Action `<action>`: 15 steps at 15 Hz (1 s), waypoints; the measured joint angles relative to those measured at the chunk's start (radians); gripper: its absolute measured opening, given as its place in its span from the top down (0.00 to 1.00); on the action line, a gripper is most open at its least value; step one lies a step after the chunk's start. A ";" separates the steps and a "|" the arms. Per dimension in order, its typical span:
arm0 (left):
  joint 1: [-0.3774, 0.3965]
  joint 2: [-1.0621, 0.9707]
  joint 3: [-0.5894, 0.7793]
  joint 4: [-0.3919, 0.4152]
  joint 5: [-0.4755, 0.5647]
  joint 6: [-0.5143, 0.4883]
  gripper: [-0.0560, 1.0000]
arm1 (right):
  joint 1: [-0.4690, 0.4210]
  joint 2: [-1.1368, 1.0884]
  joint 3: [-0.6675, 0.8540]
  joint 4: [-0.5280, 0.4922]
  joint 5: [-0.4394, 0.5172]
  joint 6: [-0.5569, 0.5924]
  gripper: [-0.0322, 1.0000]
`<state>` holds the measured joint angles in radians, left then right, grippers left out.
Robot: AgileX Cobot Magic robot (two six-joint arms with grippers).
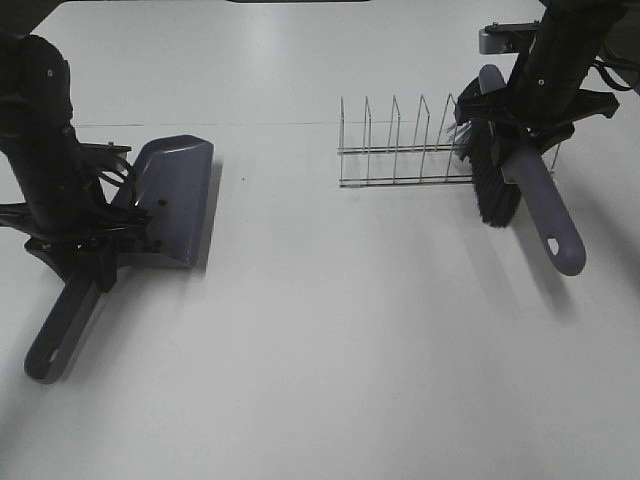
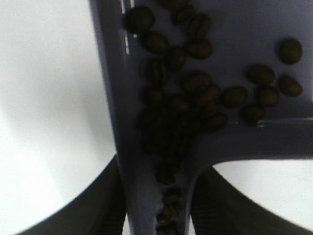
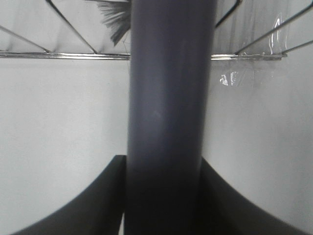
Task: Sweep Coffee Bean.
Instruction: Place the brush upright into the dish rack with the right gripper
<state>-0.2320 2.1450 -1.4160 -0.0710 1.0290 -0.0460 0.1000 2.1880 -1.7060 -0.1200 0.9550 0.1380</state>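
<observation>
White tabletop (image 1: 320,380) looks swept, so collecting seems done. Left gripper (image 1: 85,240) is clamped on the purple plastic dustpan (image 1: 175,195). Right gripper (image 1: 520,120) is clamped on the matching dark-bristled brush (image 1: 500,190), over the wire rack (image 1: 400,150). Next, I'd say: keep that pan level. Dark oval coffee beans (image 2: 186,98) heap in the pan's back corner, trailing lengthwise down its handle channel, individually pointing everywhere.
</observation>
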 joint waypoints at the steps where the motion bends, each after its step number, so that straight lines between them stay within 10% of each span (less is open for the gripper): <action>1: 0.000 0.000 0.000 0.000 0.000 0.000 0.64 | 0.002 0.000 0.000 -0.028 0.003 0.014 0.63; 15: 0.000 0.000 0.000 -0.003 -0.007 -0.001 0.64 | 0.001 0.041 -0.106 -0.037 0.024 -0.052 0.63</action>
<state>-0.2320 2.1450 -1.4160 -0.0740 1.0220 -0.0470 0.1010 2.2290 -1.8120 -0.1570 0.9790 0.0860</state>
